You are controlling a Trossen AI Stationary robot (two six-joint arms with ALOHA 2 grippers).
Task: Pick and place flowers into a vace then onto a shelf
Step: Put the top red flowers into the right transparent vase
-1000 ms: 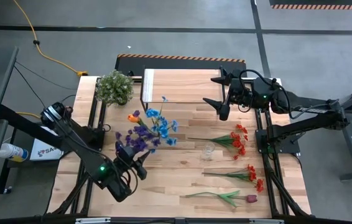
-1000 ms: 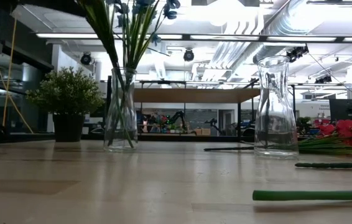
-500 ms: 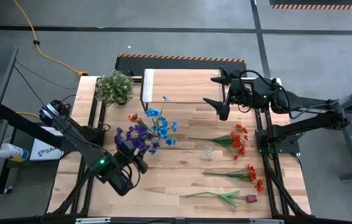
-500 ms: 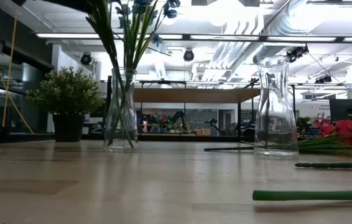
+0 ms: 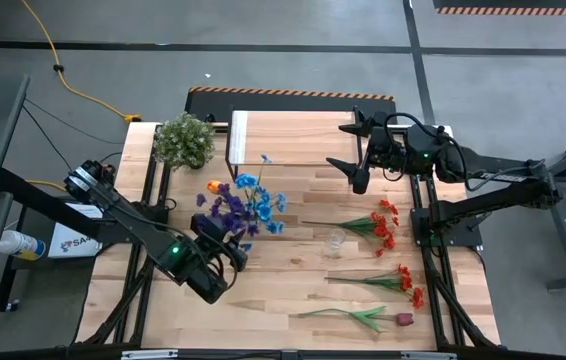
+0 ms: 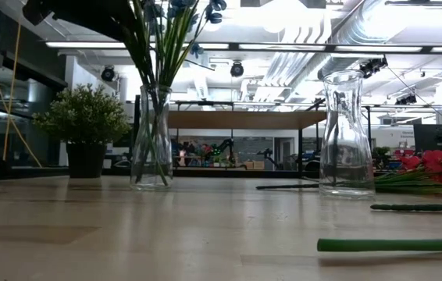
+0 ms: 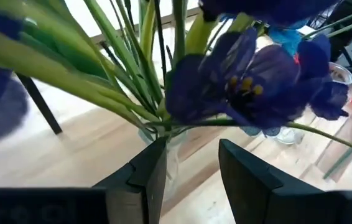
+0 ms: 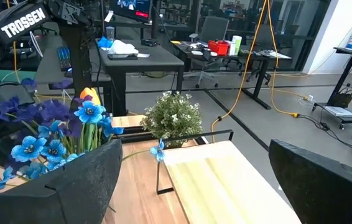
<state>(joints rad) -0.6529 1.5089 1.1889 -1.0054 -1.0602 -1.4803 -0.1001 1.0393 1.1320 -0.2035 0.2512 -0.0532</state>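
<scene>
A clear glass vase holds the blue, purple and orange flowers upright, stems down in it; it stands on the table. My left gripper is open just on the near side of this bouquet. In its wrist view the fingers stand apart before the vase mouth, under a purple bloom. More red flowers lie flat on the table's right half. The shelf stands at the far edge. My right gripper waits open above the shelf's right end.
An empty glass vase stands near the table's middle. Red flowers and a dark tulip lie near the right and near edges. A bushy pale-green plant sits left of the shelf.
My left gripper has moved toward the table's right and far edges, closing in on the vase of flowers; its arm now shows at the top left of the low view. The purple blooms have shifted slightly toward the far edge.
</scene>
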